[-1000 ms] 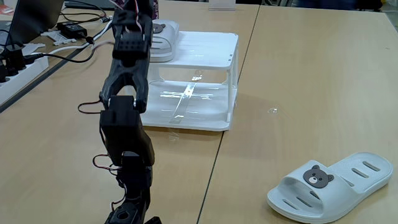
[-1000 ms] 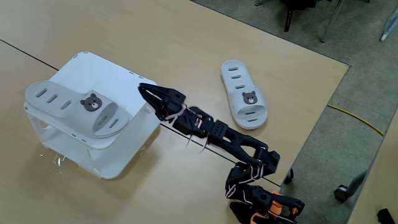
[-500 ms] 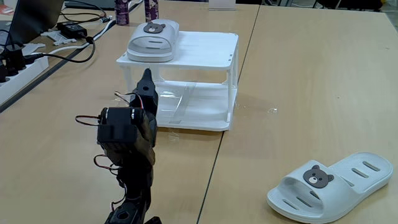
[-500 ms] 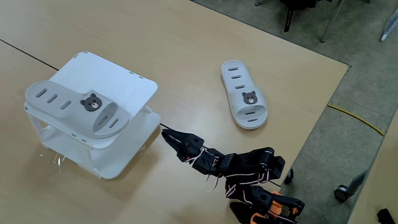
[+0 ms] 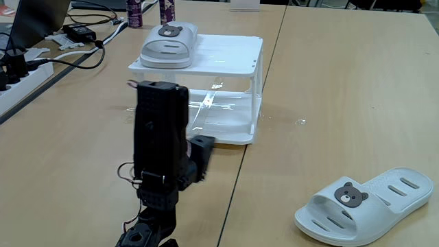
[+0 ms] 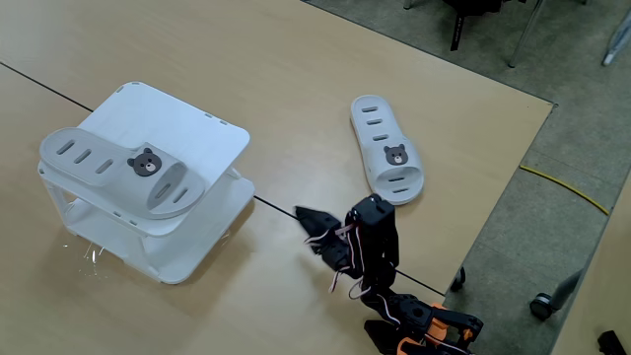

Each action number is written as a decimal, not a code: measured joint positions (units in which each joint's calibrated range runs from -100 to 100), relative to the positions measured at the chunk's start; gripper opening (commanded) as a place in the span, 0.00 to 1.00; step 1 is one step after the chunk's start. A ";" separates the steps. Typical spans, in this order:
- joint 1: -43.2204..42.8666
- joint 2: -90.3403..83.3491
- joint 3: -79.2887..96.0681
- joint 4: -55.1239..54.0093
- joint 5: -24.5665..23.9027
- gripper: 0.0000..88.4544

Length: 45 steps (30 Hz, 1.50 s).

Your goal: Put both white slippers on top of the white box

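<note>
One white slipper (image 5: 168,44) (image 6: 123,168) lies on the flat top of the white box (image 5: 230,51) (image 6: 192,128), near one edge, bear badge up. The second white slipper (image 5: 367,202) (image 6: 386,148) lies alone on the wooden table, away from the box. The black arm is folded up close over its base between box and loose slipper. My gripper (image 5: 204,145) (image 6: 308,219) is low above the table beside the box, touches neither slipper and looks shut on nothing. In a fixed view the upright arm link partly hides it.
A power strip (image 5: 14,75), black cables (image 5: 75,41), a laptop and two bottles (image 5: 135,12) crowd the table behind and beside the box. The table's edge and the floor with a yellow cable (image 6: 567,187) lie just past the loose slipper.
The arm has pulled back from the box top and folded down toward its base. The gripper dropped to table height. The slipper stayed on the box.
</note>
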 measured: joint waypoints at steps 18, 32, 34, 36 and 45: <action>40.82 7.26 -1.98 -3.35 0.00 0.02; 40.97 7.59 -9.34 -3.35 0.00 0.26; 40.90 8.82 -10.87 -3.35 0.00 0.28; 40.90 11.38 -13.57 -3.35 0.00 0.28; 40.90 23.84 -33.78 -2.49 0.00 0.28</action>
